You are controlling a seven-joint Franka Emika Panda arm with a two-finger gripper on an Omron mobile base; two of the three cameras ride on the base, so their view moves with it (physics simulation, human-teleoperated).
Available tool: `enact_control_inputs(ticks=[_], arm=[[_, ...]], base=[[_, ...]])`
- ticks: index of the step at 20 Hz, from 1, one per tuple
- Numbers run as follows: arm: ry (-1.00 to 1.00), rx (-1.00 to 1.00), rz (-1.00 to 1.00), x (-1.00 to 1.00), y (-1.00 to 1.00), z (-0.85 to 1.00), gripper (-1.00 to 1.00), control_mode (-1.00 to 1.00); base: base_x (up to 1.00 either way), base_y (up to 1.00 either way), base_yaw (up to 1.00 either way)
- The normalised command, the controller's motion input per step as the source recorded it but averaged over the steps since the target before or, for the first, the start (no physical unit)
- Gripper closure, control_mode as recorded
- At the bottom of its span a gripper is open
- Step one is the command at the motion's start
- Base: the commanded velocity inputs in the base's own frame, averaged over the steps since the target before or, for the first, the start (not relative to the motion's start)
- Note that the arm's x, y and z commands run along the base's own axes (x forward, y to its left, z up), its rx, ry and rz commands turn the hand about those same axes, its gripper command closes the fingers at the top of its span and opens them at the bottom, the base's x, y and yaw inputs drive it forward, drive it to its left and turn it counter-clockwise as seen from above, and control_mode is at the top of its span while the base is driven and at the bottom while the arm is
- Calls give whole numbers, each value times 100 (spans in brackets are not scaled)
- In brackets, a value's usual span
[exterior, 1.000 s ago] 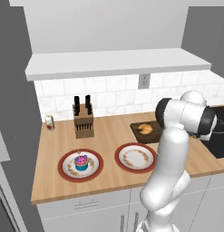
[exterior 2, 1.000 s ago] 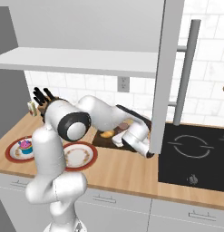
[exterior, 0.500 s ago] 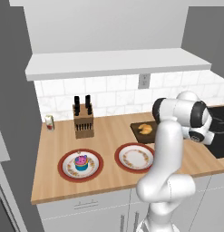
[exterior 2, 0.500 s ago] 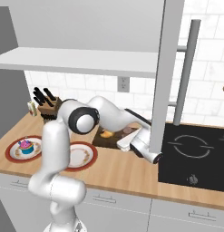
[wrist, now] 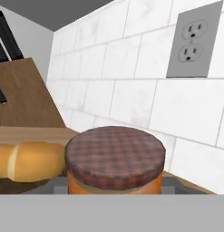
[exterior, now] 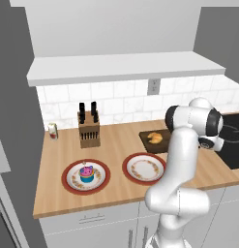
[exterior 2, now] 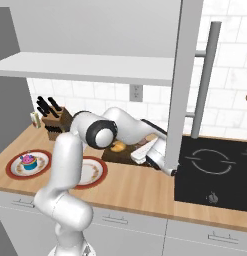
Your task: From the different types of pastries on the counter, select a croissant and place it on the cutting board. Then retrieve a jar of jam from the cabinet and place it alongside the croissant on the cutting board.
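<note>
Jam jar held low beside the croissant at the dark cutting board

The gripper pinches the small orange-filled jar with a dark brown lid, just beside the golden-brown crescent croissant lying on the flat dark-brown wooden board; the blue-cased pink-frosted cupcake sits on a red-rimmed plate well apart

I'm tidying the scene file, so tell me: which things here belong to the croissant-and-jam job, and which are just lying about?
Job:
croissant
cutting board
jar of jam
cabinet
counter

Lying about:
cupcake
knife block
two plates
white shaker
stovetop
wall outlet
</note>
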Motion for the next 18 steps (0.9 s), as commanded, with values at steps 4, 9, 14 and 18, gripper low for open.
enact_control_inputs(ticks=[4,9,14,18], arm=[[2,0,0,42,23,-9,100,-100],[0,0,0,34,7,-23,100,-100],[1,0,0,14,0,-39,100,-100],[2,0,0,5,0,-40,100,-100]], base=[[0,0,0],[0,0,0],[0,0,0],[0,0,0]])
